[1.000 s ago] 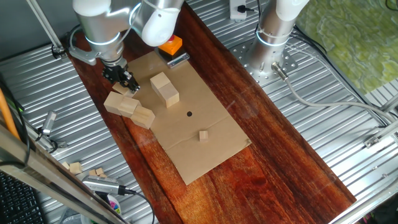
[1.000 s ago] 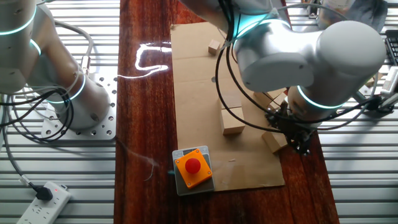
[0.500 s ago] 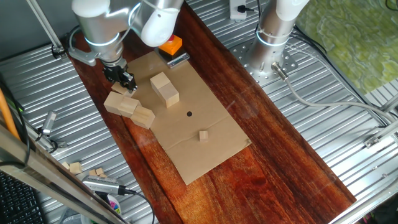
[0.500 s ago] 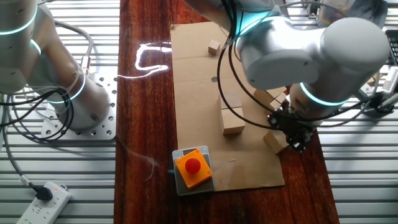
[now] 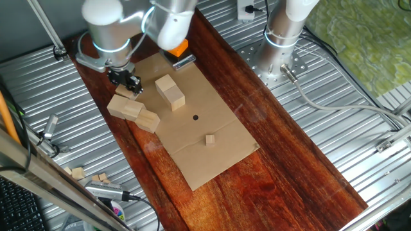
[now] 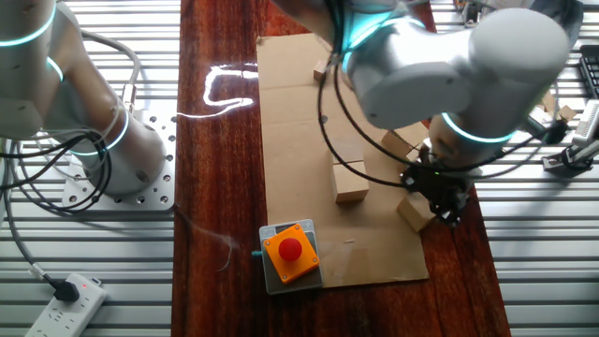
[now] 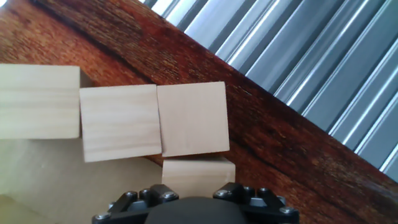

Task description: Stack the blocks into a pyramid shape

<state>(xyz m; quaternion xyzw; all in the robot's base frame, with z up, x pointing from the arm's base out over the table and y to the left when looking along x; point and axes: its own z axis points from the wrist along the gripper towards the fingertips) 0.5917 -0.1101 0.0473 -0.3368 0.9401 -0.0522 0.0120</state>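
3 pale blocks (image 7: 121,121) lie in a touching row at the cardboard sheet's (image 5: 212,160) edge on the bench (image 5: 282,160), a 4th (image 7: 198,175) beside the row, directly under the gripper (image 5: 131,83), wrist vertical; the jaws are apart

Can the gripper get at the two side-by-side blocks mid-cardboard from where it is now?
Probably yes. The gripper hovers over the block cluster at the cardboard's edge; the side-by-side pair stands apart on open cardboard, nothing between them or above.
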